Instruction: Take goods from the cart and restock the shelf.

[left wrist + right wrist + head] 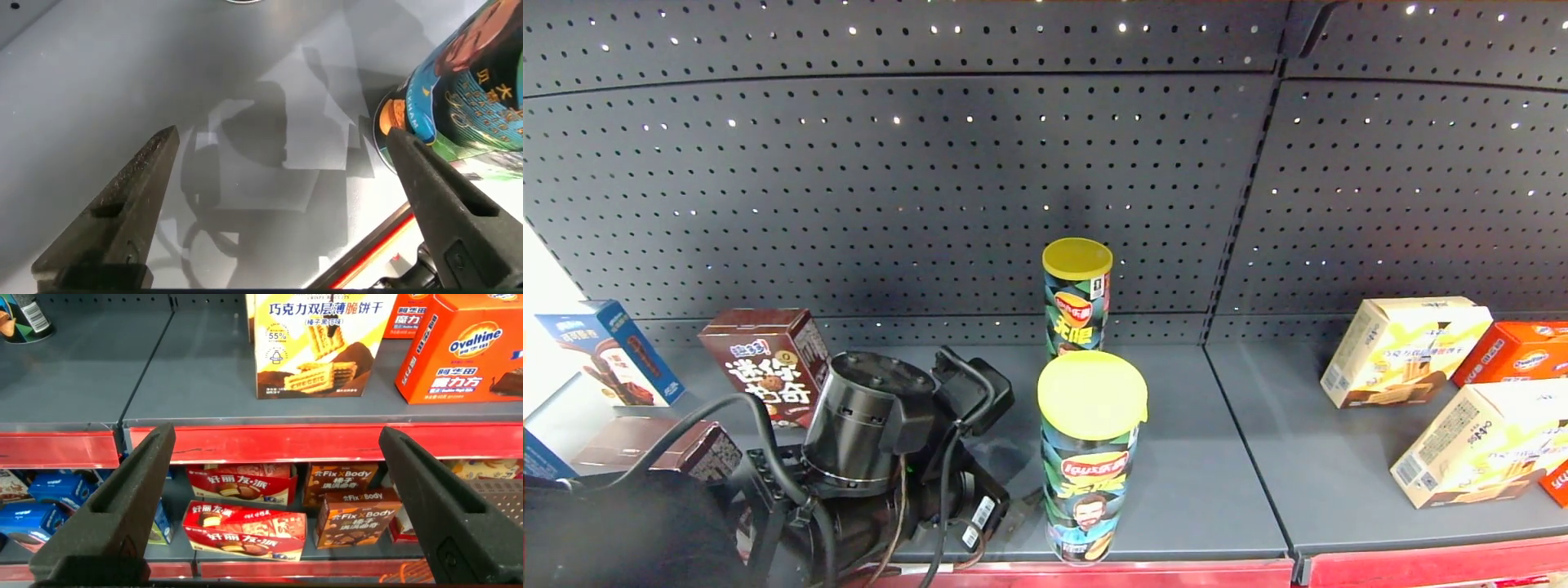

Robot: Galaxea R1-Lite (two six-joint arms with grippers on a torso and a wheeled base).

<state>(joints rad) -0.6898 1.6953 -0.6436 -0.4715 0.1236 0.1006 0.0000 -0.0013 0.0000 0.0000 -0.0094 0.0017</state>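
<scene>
Yellow plastic lids top two tall chip cans on the grey shelf (1217, 457). The front can (1090, 465) stands upright at the shelf's red front edge, and the back can (1077, 298) stands upright right behind it, near the perforated back panel (931, 188).

To the left there are two brown boxes and two blue boxes. One brown box (768, 363) stands upright, the other brown box (658, 447) lies flat nearer the front, and the blue boxes are at the far left. To the right, well apart from the cans, lie two cream boxes, the rear cream box (1405, 351) and the front cream box (1478, 453), with one orange box (1515, 353) beside the rear one.

The left pincer (279, 135) hangs low over bare shelf, just left of the front can. It is spread wide and holds nothing. In the left wrist view the base of that can (462, 98) sits just beside one of the fingers (433, 188); I cannot tell whether the two touch.

The right pincer (278, 434) is also wide open and empty. It sits out in front of the red shelf edge, well apart from the cans and facing the cream and orange boxes. Below it, a lower shelf carries two red boxes (245, 527) and two brown cartons (351, 518).
</scene>
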